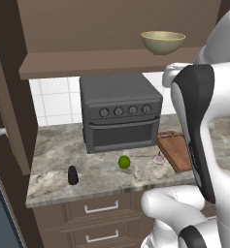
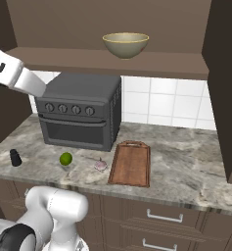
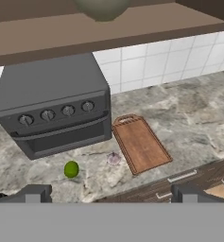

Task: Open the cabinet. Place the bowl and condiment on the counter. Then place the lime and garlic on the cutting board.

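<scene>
The cabinet stands open. On its shelf sits the pale olive bowl, whose underside shows at the top of the hand view. The dark condiment shaker stands on the marbled counter near its front left edge. The lime and garlic lie on the counter just left of the cutting board. My gripper hovers high over the counter's front, open and holding nothing.
A dark grey toaster oven stands at the back of the counter under the shelf. White tiles line the wall behind. Drawers with short silver handles run below the counter edge.
</scene>
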